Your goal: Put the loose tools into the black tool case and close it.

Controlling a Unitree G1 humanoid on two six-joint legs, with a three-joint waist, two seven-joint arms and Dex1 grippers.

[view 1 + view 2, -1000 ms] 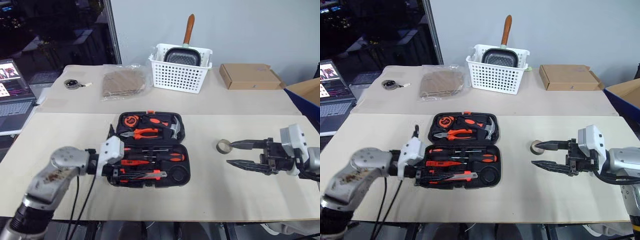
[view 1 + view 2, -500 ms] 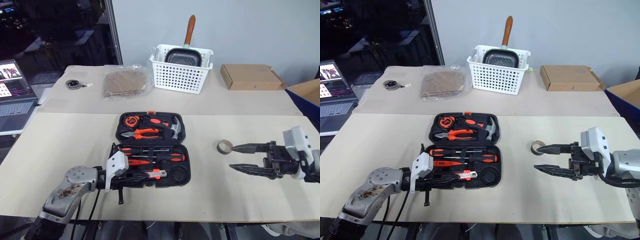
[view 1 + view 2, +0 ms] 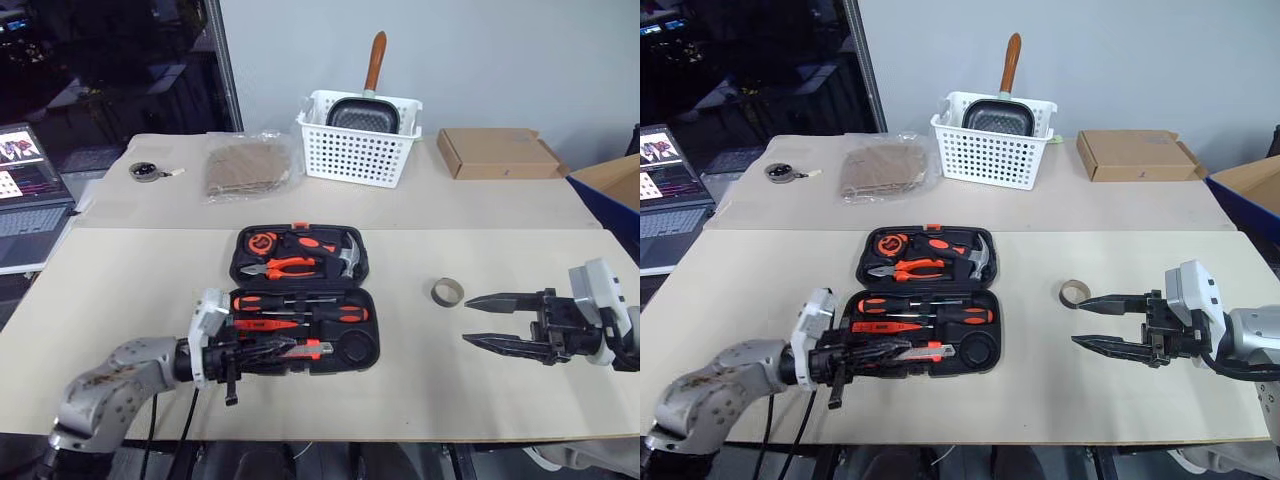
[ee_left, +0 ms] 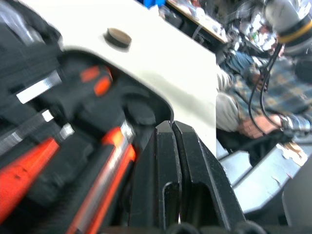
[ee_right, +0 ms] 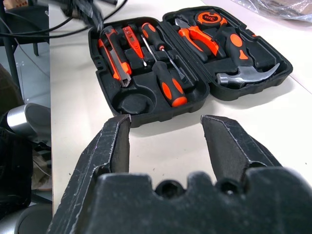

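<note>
Case: I have the black tool case (image 3: pixel 304 299) lying open and flat at the middle of the table (image 3: pixel 120 290), both halves up, the small orange latch on its far edge.
Far half: pliers (image 3: pixel 285 266), hammer (image 3: pixel 350 257) and an orange tape measure (image 3: pixel 262 240) sit in their slots; I leave these alone.
Near half: two orange-and-black screwdrivers (image 3: pixel 300 301) lie in their slots, a slim red tester screwdriver (image 3: pixel 268 323) beside them, and the utility knife (image 3: pixel 300 349) lies along the near edge. From here I cannot tell whether the knife is pressed fully home.
Empty slot: the round recess (image 3: pixel 352 346) at the near right corner of the case holds nothing.
Tape roll: the small greyish tape roll (image 3: pixel 447 292) lies on the bare table, apart from the case on its right.
Left gripper: my left gripper (image 3: pixel 262 352) has its fingers pressed together on nothing, at the near left of the case by the knife.
Right gripper: my right gripper (image 3: pixel 492 320) hangs with fingers spread and empty, just near of the tape roll, not touching it.
Progress: I judge four of the five loose tools are in; the tape roll is left.
Remaining: seat the roll, then fold the case and latch it.
</note>
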